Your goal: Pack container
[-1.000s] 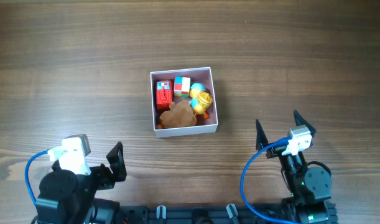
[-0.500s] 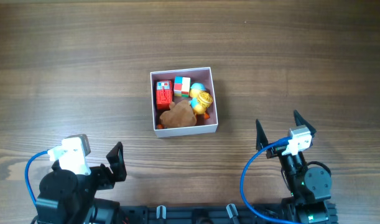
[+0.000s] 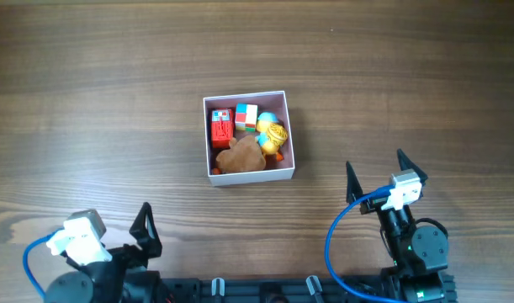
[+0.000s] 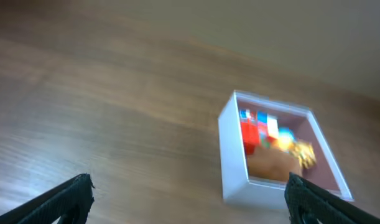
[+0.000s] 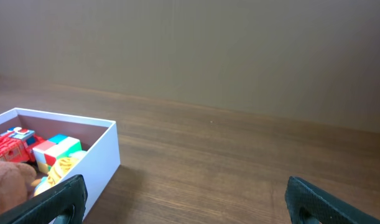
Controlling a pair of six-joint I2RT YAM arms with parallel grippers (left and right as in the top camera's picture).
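Note:
The container [image 3: 249, 174], a square white-walled box with a pink inside, sits mid-table. It holds a red toy [image 3: 221, 129], a coloured cube [image 3: 246, 116], a yellow and blue toy [image 3: 273, 135] and a brown plush [image 3: 240, 156]. It also shows in the left wrist view [image 4: 232, 163] and the right wrist view [image 5: 96, 163]. My left gripper [image 4: 188, 198] is open and empty at the front left edge [image 3: 145, 229]. My right gripper [image 5: 183, 198] is open and empty at the front right [image 3: 375, 169]. Both are well short of the container.
The wooden table [image 3: 113, 84] surrounds the container. Blue cables loop by each arm base at the front edge [image 3: 332, 244]. A plain wall stands behind the table in the right wrist view [image 5: 190, 50].
My left arm has drawn back toward the front left edge, with its wrist view blurred by motion. The right arm and the container have not moved.

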